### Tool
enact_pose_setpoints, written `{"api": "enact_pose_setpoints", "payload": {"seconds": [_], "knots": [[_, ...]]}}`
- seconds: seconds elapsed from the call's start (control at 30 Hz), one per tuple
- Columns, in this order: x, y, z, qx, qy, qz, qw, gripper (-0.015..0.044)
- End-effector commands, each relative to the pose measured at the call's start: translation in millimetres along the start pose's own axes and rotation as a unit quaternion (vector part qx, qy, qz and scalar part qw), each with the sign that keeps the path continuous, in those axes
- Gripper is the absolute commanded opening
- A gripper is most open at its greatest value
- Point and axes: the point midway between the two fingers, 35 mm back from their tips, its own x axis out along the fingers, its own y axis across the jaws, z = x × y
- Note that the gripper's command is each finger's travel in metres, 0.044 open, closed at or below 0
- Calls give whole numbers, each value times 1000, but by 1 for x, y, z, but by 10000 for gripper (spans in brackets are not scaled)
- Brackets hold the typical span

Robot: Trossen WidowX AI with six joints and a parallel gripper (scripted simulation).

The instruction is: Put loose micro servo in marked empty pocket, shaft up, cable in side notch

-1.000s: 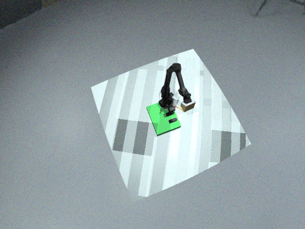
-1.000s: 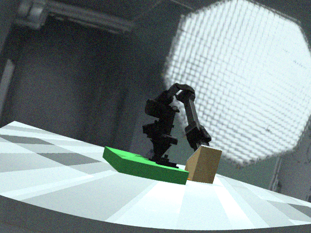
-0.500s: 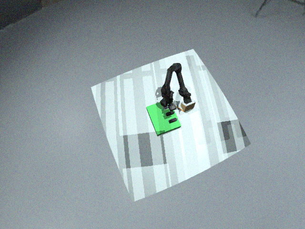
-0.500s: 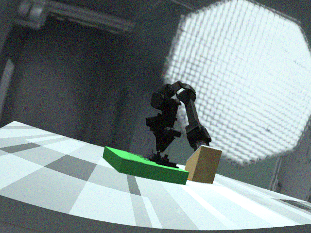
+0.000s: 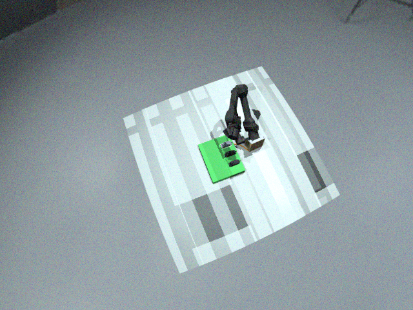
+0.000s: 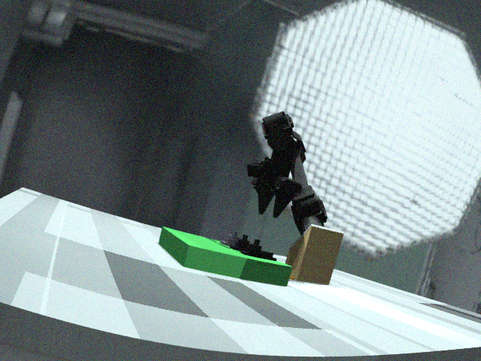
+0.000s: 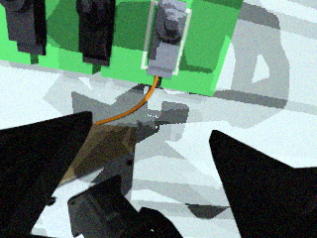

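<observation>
The grey micro servo (image 7: 165,37) (image 5: 225,144) sits in the white-outlined pocket (image 7: 145,63) at the end of the green deck (image 5: 213,163) (image 6: 201,252) (image 7: 208,45), with its round output shaft facing up. Its orange cable (image 7: 129,111) leaves the pocket's front side and curves off the deck's edge toward the brown box. My gripper (image 7: 153,127) (image 6: 269,213) is open and empty. It hangs well above the deck and back from the servo, touching nothing. How flat the servo's ears lie is too small to tell.
Two dark servos (image 7: 96,30) (image 7: 25,25) (image 5: 230,154) (image 5: 234,163) sit in the deck's other pockets in a row beside the grey one. A brown box (image 5: 255,144) (image 6: 316,252) stands next to the deck by the arm's base. The deck lies on a grey-and-white patterned table (image 5: 273,186).
</observation>
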Motion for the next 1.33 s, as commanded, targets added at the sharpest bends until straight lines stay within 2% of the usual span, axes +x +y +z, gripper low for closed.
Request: {"api": "enact_pose_setpoints", "payload": {"seconds": [0.0,0.27,1.3], "knots": [[-9,-3,-6,9,0,2,1000,440],[-45,3,0,-10,-22,33,999,440],[-45,3,0,-10,-22,33,999,440]]}}
